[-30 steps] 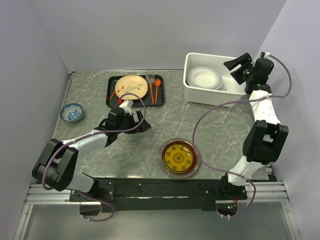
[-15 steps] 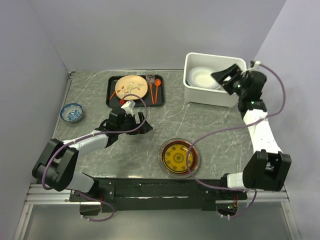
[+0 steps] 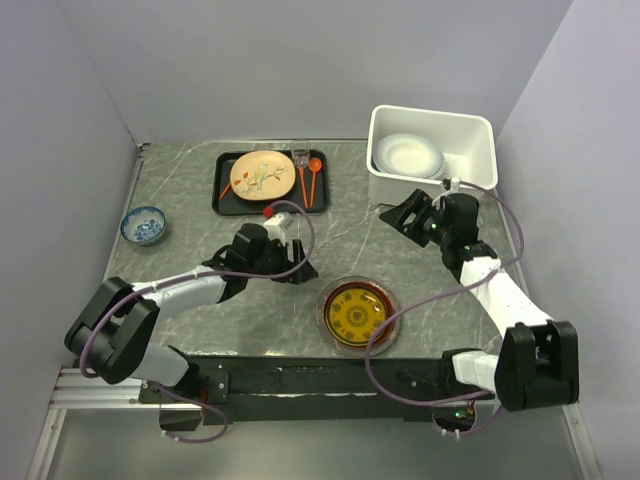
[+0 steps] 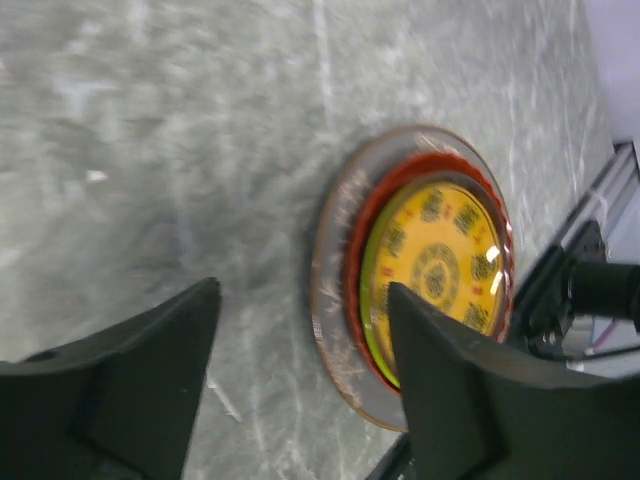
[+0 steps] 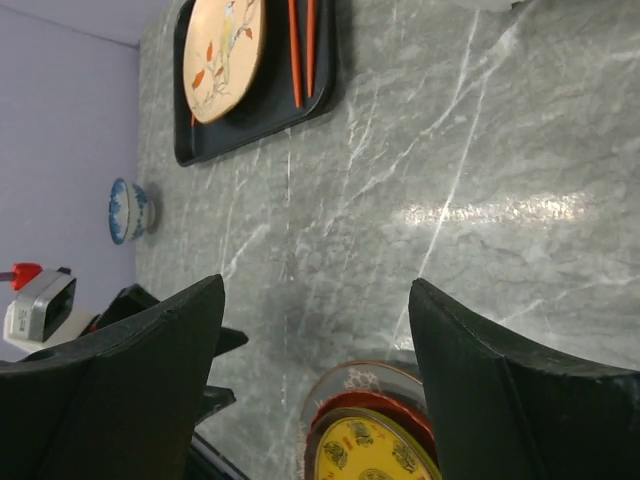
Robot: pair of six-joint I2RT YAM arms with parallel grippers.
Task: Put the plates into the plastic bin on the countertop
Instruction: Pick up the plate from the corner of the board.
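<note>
Marble countertop (image 3: pixel 350 240), stacked plates (image 3: pixel 357 316), left end effector (image 3: pixel 297 268), right end effector (image 3: pixel 400 214) both spread empty, black tray (image 3: pixel 222 187).

The countertop (image 3: pixel 185 215) carries a black tray (image 3: pixel 318 200), blue bowl (image 3: pixel 143 224), plastic bin (image 3: pixel 455 135) and plate stack (image 3: pixel 357 316), perhaps three deep.

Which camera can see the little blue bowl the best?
The top external view: the blue bowl sits whole and unblocked on the countertop, its patterned inside visible. The right wrist view shows it small, from the side, near the picture's edge. The left wrist view misses it.
</note>
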